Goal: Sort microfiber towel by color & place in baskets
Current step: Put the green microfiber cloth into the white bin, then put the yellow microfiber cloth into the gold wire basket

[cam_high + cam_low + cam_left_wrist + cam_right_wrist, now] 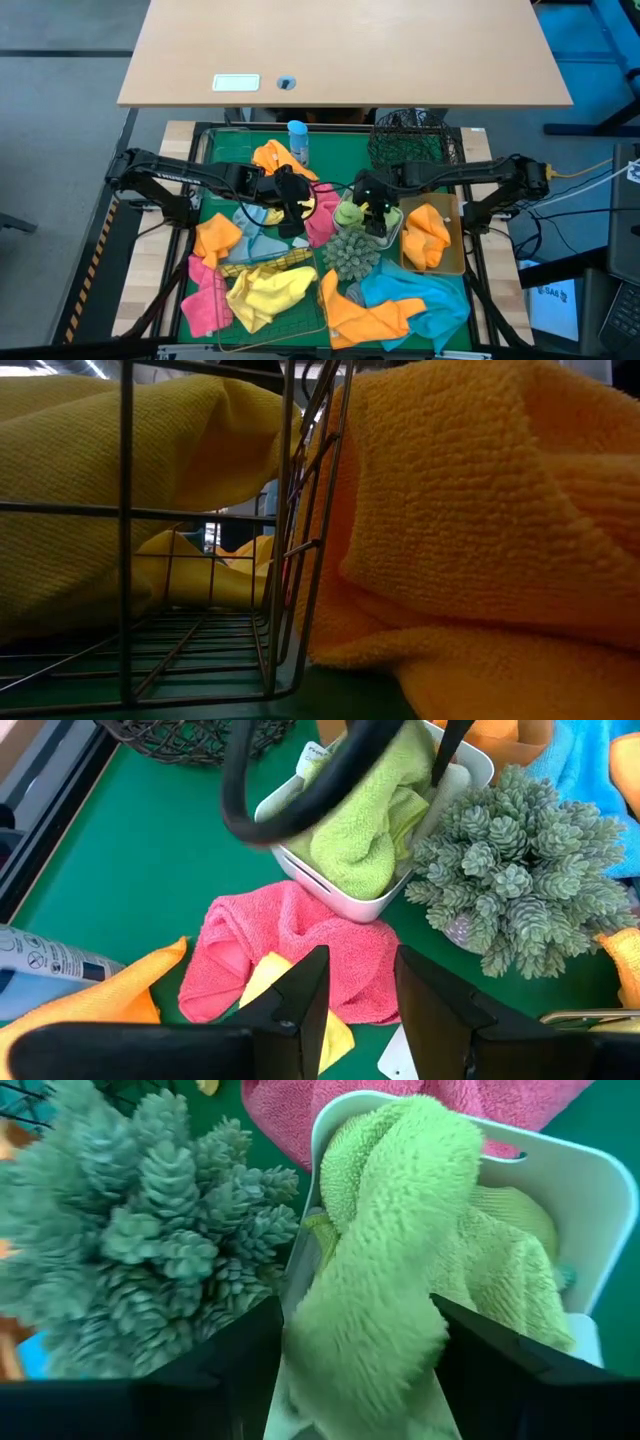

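Note:
My right gripper [376, 214] hangs over the white tray [392, 232] at the table's middle and is shut on a lime green towel [385, 1270]. The towel fills the tray [350, 895]. My left gripper [360, 995] is open and empty, high over a pink towel [300, 945] that lies flat on the green mat beside the tray. In the high view the left gripper [296, 214] shows just left of the tray. A yellow towel corner [262, 982] lies under one left finger. My right gripper pinches a thick bunched fold of the green towel [360, 1330] between its two fingers [225, 1370], which come from above, pointing down. The bunch fills the gap between them. The towel's lower part [345, 850] rests in the white tray, draped at its rim.
A spiky green ball [350, 256] sits right by the tray. The tan tray [452, 262] holds an orange towel, and the gold wire basket [290, 550] holds a yellow one. The black mesh basket [410, 138] and a blue spray bottle [297, 140] stand at the back. Loose towels lie all around.

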Controlling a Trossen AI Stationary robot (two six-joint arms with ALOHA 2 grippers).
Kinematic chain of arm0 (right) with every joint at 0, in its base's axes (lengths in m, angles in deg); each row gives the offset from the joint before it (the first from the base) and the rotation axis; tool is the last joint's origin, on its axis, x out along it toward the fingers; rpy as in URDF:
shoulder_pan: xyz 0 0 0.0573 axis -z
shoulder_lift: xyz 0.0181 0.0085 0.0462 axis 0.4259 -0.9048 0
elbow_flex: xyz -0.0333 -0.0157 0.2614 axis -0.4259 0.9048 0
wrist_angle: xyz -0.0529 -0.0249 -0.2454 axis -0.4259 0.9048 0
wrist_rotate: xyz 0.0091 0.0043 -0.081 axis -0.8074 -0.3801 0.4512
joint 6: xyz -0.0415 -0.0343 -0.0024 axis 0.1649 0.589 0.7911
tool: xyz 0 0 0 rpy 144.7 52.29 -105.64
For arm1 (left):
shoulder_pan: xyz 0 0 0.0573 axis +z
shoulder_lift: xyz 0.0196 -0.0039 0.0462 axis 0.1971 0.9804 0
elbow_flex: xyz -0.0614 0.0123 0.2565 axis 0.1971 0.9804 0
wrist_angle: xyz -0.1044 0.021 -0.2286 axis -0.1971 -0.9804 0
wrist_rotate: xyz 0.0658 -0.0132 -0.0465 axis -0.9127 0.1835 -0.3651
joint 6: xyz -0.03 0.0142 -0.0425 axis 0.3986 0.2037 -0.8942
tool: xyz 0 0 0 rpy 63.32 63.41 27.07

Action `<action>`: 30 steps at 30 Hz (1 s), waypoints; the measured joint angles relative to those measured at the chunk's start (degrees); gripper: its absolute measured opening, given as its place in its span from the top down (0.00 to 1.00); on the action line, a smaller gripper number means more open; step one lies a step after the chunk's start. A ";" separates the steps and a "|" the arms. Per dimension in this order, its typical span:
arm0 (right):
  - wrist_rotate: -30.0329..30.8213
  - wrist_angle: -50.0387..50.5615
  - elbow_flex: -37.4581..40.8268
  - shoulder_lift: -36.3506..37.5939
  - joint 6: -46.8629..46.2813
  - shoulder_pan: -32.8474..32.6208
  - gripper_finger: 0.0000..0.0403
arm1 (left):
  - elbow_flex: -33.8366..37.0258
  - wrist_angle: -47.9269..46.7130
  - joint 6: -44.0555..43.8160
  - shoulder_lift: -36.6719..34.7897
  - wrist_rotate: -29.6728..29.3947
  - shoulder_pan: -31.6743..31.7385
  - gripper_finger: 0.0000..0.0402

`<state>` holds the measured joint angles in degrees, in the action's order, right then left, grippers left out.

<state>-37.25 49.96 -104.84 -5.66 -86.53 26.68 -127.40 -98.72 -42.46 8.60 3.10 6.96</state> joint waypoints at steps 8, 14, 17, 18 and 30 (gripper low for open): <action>0.04 8.12 -7.95 -0.02 0.09 0.00 0.41 | 0.32 0.40 -0.03 0.71 -0.58 0.04 0.64; 0.11 11.50 -12.31 -0.02 0.21 0.00 0.41 | 3.84 1.14 -0.35 1.88 -3.99 1.11 0.63; 0.13 12.88 -13.58 -0.02 1.04 0.00 0.41 | 6.36 1.36 -0.37 2.09 -4.47 1.90 0.63; 0.15 13.49 -14.00 -0.02 1.54 0.00 0.41 | 7.27 2.46 -0.37 2.31 -4.53 2.19 0.63; 0.04 16.06 -15.83 0.00 1.75 -0.02 0.41 | 19.66 14.63 1.35 2.54 -4.52 4.49 0.63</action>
<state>-37.21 66.02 -120.67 -5.66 -84.79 26.66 -107.74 -84.09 -41.11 11.14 -1.41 11.46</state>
